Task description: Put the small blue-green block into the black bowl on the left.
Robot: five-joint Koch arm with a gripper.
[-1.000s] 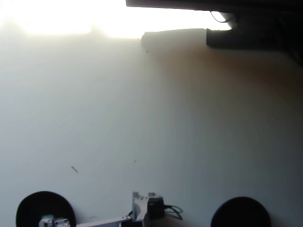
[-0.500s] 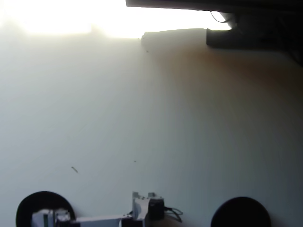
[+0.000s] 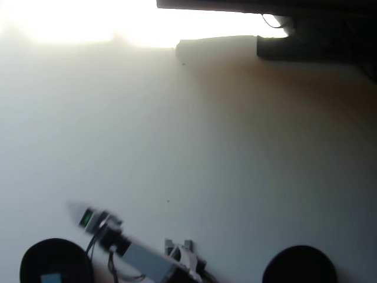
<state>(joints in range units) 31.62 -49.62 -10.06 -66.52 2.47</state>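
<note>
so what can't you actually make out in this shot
- Gripper, overhead view: motion-blurred, so open or shut is unclear.
- Black bowl, overhead view: cut off by the bottom edge; the blue-green block inside it sits right at that edge.
- Second black bowl: also cut by the bottom edge, contents unclear.
- Table far end: washed out by glare.

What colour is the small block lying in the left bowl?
Blue-green; the block shows inside the black bowl in the overhead view.

The arm (image 3: pixel 141 259) stretches up-left in the overhead view, its blurred jaws' state unclear.
</note>
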